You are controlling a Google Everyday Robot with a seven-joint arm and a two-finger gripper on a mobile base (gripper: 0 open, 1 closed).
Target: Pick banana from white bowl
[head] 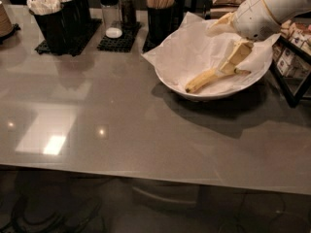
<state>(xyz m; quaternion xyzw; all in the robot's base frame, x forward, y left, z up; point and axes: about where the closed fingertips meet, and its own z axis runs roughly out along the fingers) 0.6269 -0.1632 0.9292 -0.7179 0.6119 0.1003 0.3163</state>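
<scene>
We see a smooth, glossy grey counter carrying the wide, round white bowl, lined with crinkled white paper. The blocky pale-yellow pincer reaches into it, meeting the curved yellow banana lying inside. It is spread, not pinching.

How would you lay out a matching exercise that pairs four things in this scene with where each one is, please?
Things:
1. banana
2. gripper
3. white bowl
4. black holder

Places:
A. at the back left of the table
B. on the table, toward the right
C. lying on the paper inside the bowl
D. down in the bowl, at the banana's right end

Pairs: 1-C, 2-D, 3-B, 4-A
</scene>
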